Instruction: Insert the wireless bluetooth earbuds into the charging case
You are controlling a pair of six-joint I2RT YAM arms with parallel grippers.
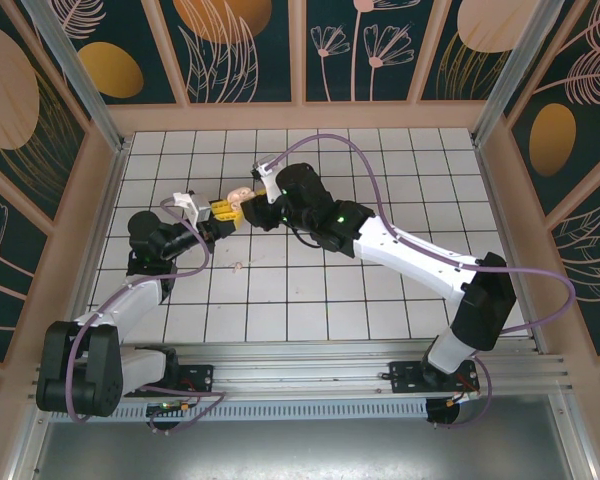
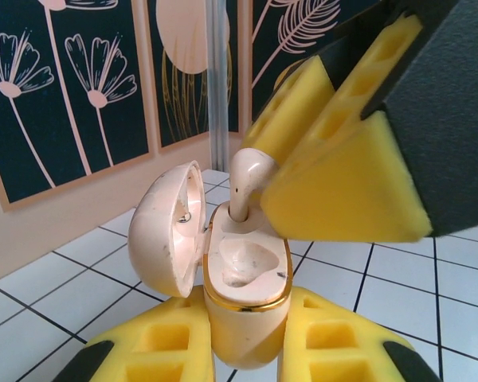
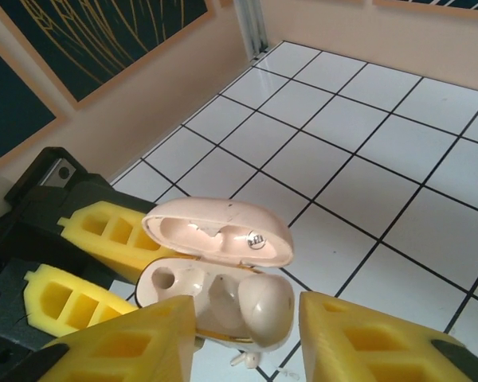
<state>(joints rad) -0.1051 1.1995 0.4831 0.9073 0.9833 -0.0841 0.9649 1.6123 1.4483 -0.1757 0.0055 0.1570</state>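
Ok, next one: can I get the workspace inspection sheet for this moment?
Surface: white tiled table; one small pale bit lies on it, possibly the second earbud.
Job's things: case open and held off the table; earbud upright with its stem in a slot, not seated.
Clutter: nothing seen.
Grippers: left gripper shut on the case; right gripper around the earbud, grip unclear.
Cables: purple cables loop off both arms, away from the case.
Surroundings: floral panels in a wooden frame on three sides.
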